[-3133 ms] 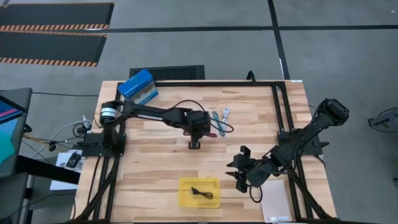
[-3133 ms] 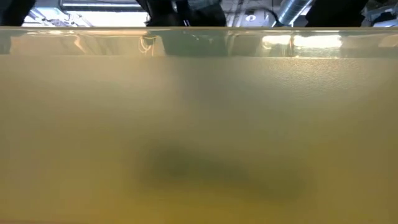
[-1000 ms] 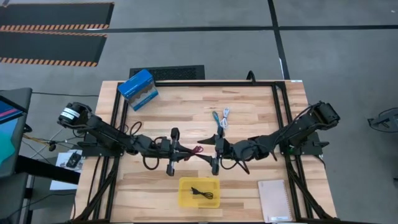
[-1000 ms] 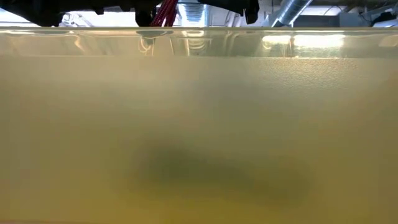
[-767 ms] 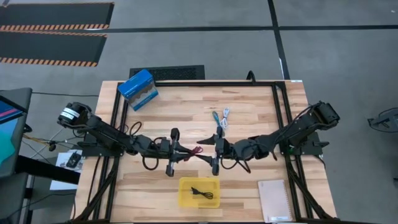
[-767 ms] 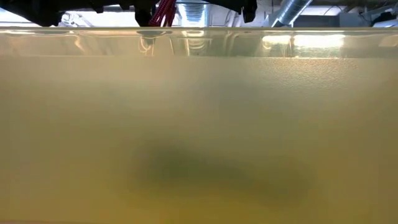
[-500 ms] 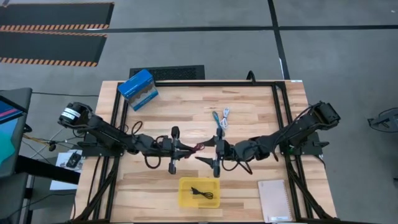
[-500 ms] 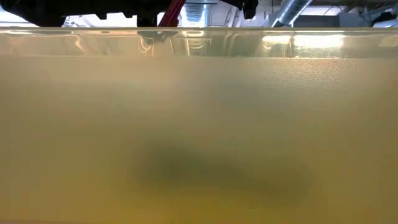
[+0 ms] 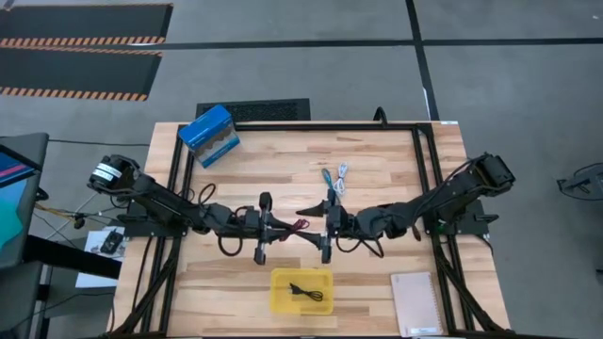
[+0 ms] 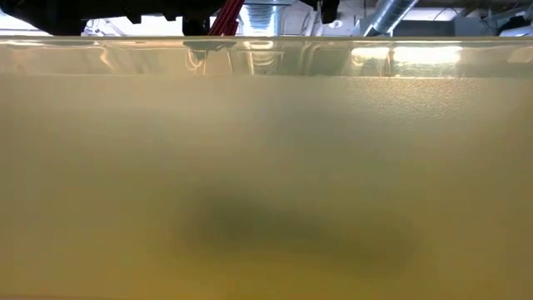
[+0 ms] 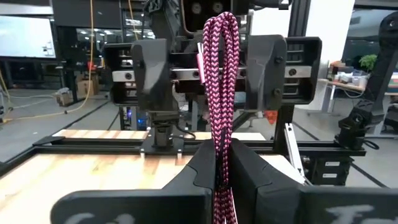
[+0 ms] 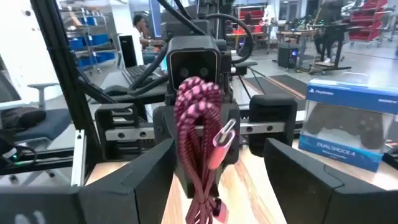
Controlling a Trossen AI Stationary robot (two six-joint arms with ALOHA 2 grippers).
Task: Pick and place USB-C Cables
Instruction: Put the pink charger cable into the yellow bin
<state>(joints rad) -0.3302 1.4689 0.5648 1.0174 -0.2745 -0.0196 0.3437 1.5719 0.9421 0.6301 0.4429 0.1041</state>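
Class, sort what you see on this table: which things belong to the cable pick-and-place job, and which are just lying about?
Belonging to the job:
- red braided cable, gripped in the left gripper
- right gripper, jaws open, facing it
- teal cable
- white cable
- black cable in the yellow tray

Lying about:
- blue box
- white notepad

Grey concrete floor [image 9: 283, 66] all around my wooden table [image 9: 245, 160], with black mats edged in orange hazard stripes [image 9: 80, 42] off in one corner. Behind me it's a busy workshop: blue storage bins [image 12: 96, 28], red shelving [image 12: 367, 15], a silver duct [image 10: 387, 17], and a person [image 12: 140, 28] seated at a desk.
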